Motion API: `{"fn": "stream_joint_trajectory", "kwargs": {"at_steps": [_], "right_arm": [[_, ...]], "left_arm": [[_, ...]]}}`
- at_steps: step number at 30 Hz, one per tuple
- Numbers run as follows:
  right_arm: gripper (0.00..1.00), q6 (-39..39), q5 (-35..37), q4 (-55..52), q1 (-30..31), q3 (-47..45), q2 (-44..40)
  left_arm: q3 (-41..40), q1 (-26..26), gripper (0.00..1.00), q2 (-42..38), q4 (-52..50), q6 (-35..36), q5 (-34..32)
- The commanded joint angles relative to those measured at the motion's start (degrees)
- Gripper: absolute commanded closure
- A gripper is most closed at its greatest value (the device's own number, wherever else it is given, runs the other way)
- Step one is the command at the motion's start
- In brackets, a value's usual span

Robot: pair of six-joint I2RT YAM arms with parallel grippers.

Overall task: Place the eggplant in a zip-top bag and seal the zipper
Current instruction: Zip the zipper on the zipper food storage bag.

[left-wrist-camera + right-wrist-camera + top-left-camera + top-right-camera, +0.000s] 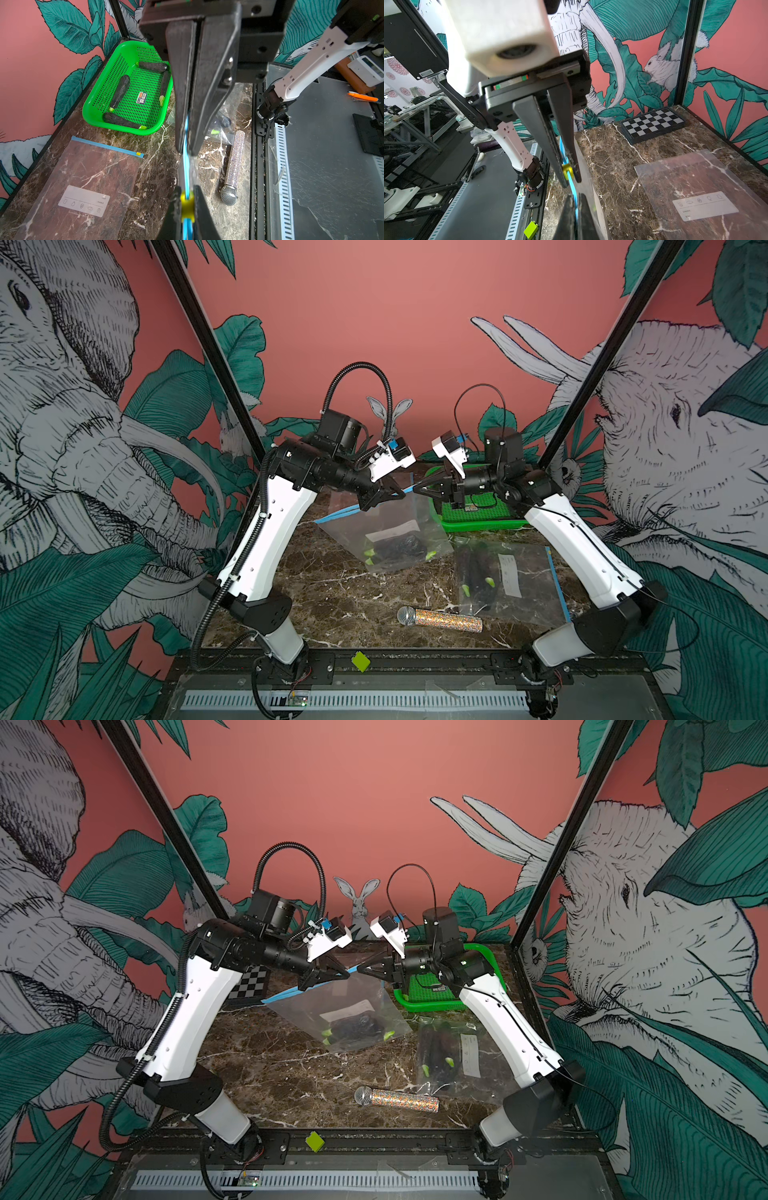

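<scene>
Both top views are taken from high behind the arm bases, directed forward and down over the marble table toward the back wall. The whole scene is covered from a distance, almost identically.

The left wrist view is taken close along the left gripper, directed toward the green basket and microphone. The right wrist view is taken close along the right gripper, directed toward the chessboard.

The blue zipper and yellow slider are shared by both wrist views.
</scene>
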Motion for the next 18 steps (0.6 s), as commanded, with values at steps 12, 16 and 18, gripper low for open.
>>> {"fn": "stream_joint_trajectory", "kwargs": {"at_steps": [12, 16, 18], "right_arm": [[1.00, -1.0, 0.0, 0.0, -7.8, -2.3, -5.5], [1.00, -1.5, 0.0, -0.9, -9.5, -3.0, -6.6], [1.00, -1.6, 0.0, -0.9, -10.5, -3.6, -7.4]], "left_arm": [[-1.0, 1.5, 0.93, -4.2, -4.5, 1.4, -2.6], [-1.8, 2.2, 0.93, -5.1, -4.2, 1.3, -2.6], [-2.0, 2.7, 0.93, -5.4, -4.1, 1.3, -2.6]]}}
